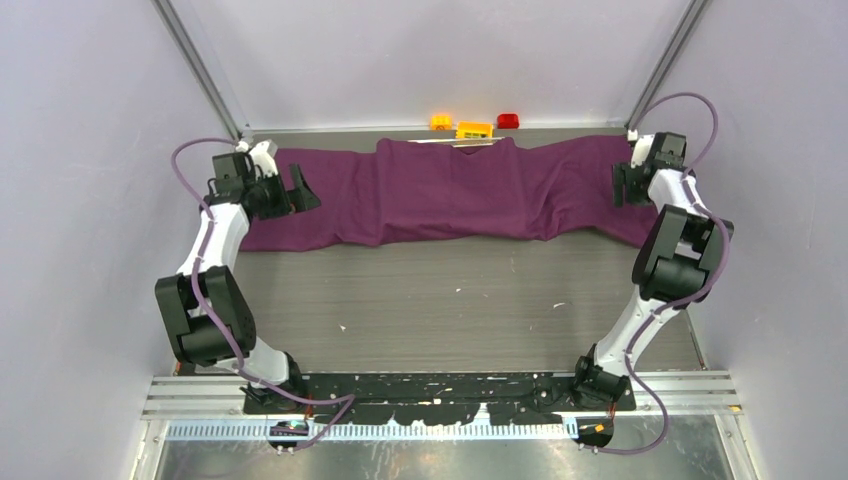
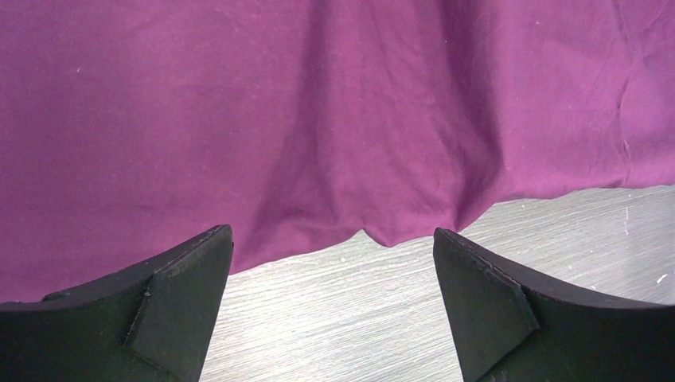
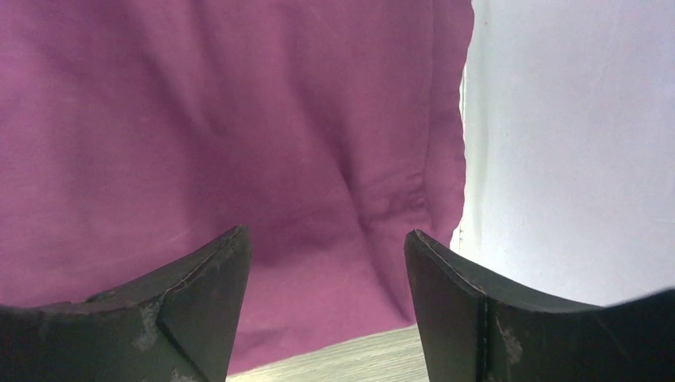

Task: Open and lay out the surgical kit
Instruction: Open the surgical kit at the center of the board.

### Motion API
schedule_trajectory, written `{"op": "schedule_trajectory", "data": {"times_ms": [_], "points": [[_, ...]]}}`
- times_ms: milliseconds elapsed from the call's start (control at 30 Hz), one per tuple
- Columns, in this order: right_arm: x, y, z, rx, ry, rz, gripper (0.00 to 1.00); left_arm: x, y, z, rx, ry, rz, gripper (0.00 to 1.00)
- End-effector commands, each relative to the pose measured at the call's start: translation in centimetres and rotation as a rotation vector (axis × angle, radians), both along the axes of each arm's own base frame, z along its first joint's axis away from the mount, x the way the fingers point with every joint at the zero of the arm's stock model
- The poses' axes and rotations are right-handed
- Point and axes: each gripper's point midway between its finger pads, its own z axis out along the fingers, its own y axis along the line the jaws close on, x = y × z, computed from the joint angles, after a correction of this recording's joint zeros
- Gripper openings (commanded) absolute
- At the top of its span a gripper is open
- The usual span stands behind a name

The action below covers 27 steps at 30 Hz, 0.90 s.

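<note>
Top view, cloth: purple cloth (image 1: 450, 190) lies rumpled in a band across the far side of the table (image 1: 440, 300), with toy bricks (image 1: 473, 129) just behind it.
Top view, arms: left gripper (image 1: 300, 190) is at the cloth's left end, right gripper (image 1: 625, 185) at its right end.
Left wrist: left gripper (image 2: 333, 239) released, jaws wide apart, over the cloth's near edge.
Right wrist: right gripper (image 3: 326, 235) released, nothing between the jaws, cloth below.
</note>
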Motion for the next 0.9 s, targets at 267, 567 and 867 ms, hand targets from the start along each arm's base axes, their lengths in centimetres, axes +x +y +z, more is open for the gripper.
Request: {"op": "schedule_trajectory", "data": {"times_ms": [267, 567, 867], "points": [[-0.4, -5.2, -4.6, -0.239, 0.196, 0.036, 0.66, 1.7, 0.7, 1.2, 0.099, -0.068, -0.01, 1.0], [-2.3, -11.0, -5.4, -0.419, 0.324, 0.046, 0.63, 1.6, 2.5, 1.3, 0.224, -0.071, -0.015, 1.0], [-2.1, -9.9, -1.9, -0.364, 0.243, 0.033, 0.67, 2.4, 3.2, 1.4, 0.281, -0.084, -0.03, 1.0]]}}
